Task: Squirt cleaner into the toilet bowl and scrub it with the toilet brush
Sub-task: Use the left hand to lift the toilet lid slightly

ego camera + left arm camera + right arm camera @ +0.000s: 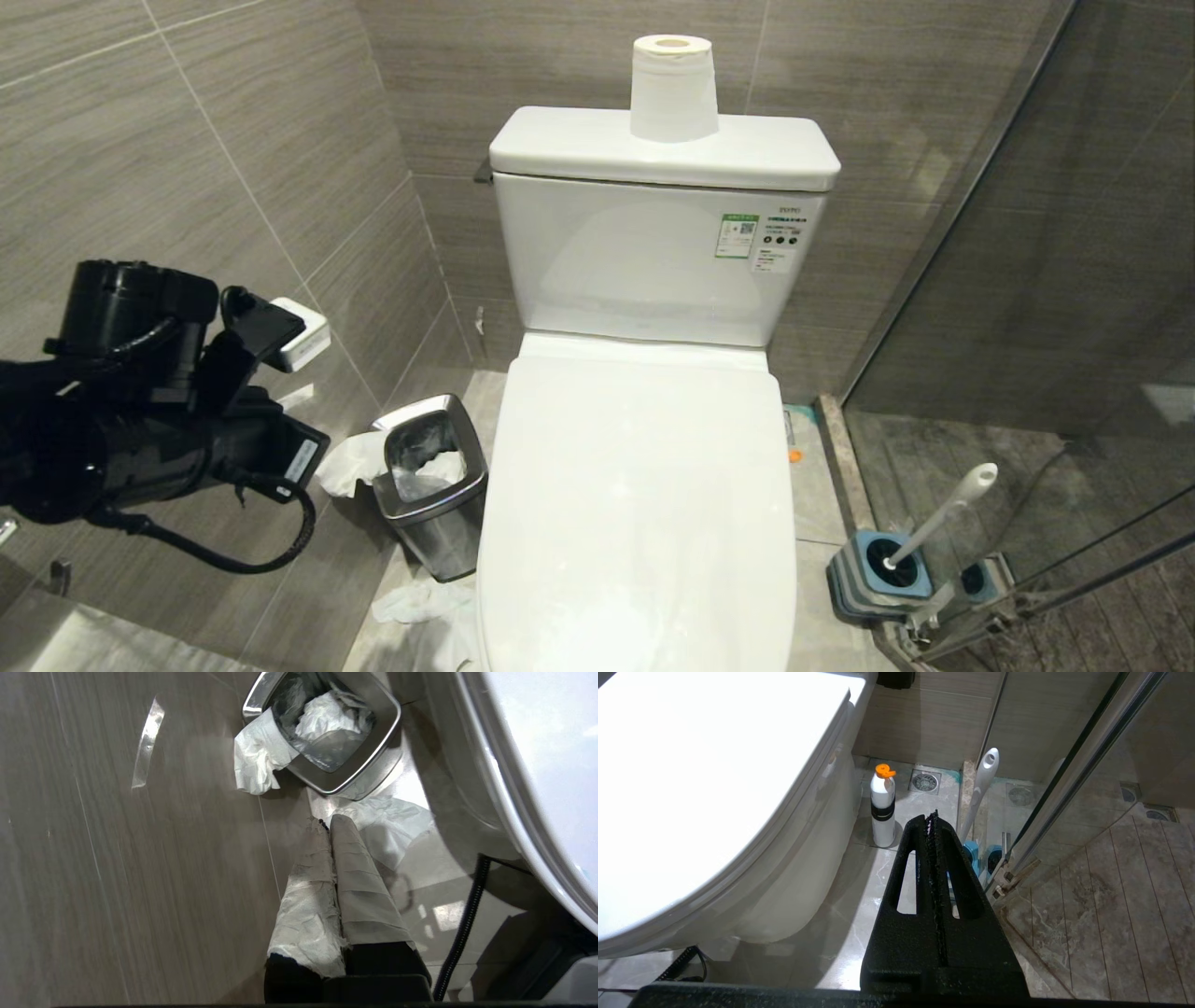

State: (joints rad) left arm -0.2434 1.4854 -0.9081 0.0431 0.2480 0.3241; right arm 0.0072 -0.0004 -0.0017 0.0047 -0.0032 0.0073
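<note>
The left gripper (331, 826) hangs above the floor with its paper-wrapped fingers (359, 882) pressed together, empty, near the steel bin (373, 760). The bin holds a clear liner and crumpled white paper; more paper hangs over its rim and lies on the floor beside it. Just beside the bin stands the toilet (644, 504), lid down. A paper roll (674, 89) stands upright on its tank.

The right gripper (933, 819) is closed too, empty, low by the toilet's other side. Past it a white bottle (882, 812) with an orange cap stands on the floor, touching nothing. The brush (943, 513) leans in its blue-and-grey holder (873, 574) by the glass shower door (1074, 280).
</note>
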